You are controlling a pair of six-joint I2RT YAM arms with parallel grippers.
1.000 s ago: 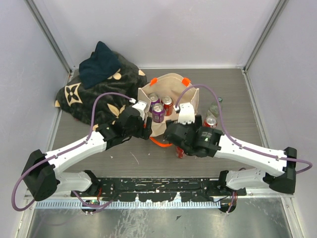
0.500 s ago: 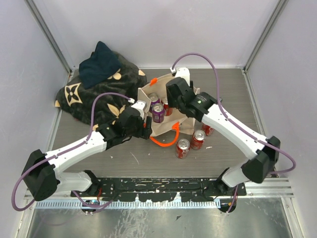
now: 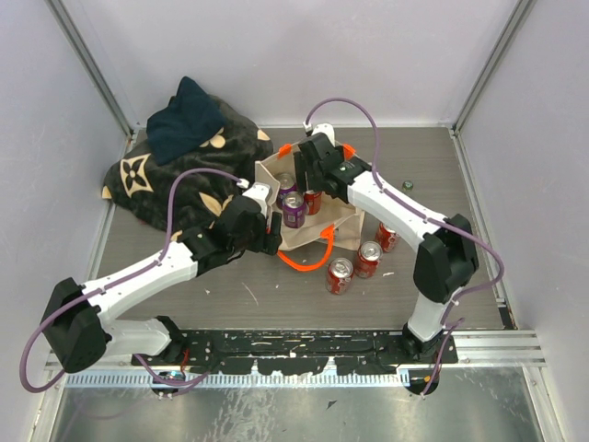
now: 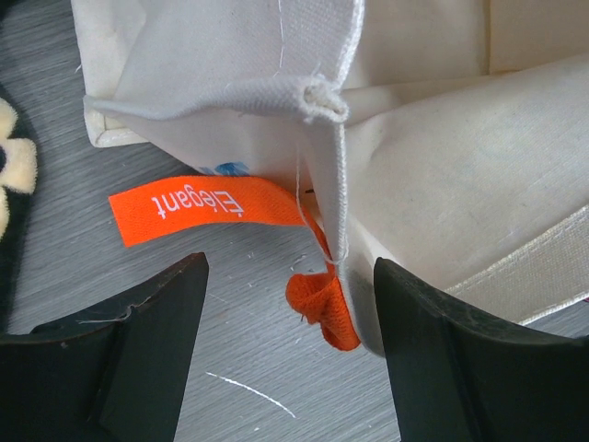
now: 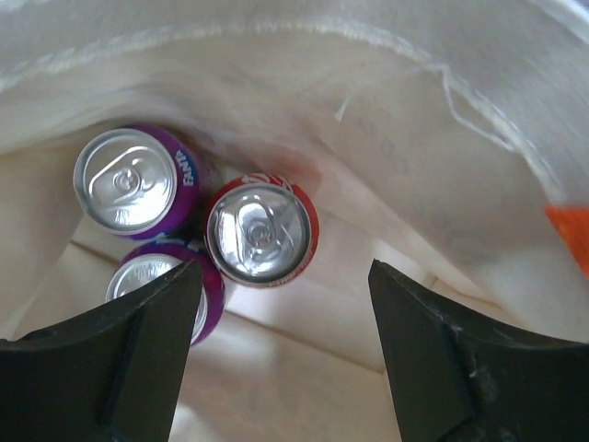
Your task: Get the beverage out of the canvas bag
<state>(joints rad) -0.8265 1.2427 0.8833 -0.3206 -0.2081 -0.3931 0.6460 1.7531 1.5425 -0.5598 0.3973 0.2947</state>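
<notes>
The beige canvas bag (image 3: 333,214) stands open mid-table, its orange handle (image 3: 308,261) trailing at the near side. Inside stand a red can (image 5: 261,232) and two purple cans (image 5: 136,182), (image 5: 161,285). My right gripper (image 5: 283,276) hangs open above the bag's mouth (image 3: 306,181), looking down on the cans and touching none. My left gripper (image 4: 290,304) is open at the bag's near left corner (image 3: 270,232). A fold of orange strap (image 4: 324,313) lies between its fingers, and the right finger (image 4: 442,341) rests against the fabric.
Three red cans (image 3: 340,274), (image 3: 369,258), (image 3: 386,236) stand on the table right of the bag. A dark floral blanket (image 3: 179,180) with a navy cloth (image 3: 184,120) on top fills the back left. Walls enclose the table.
My right arm has swung from the near side of the bag, by the table cans, over to the bag's mouth. The left arm has stayed put.
</notes>
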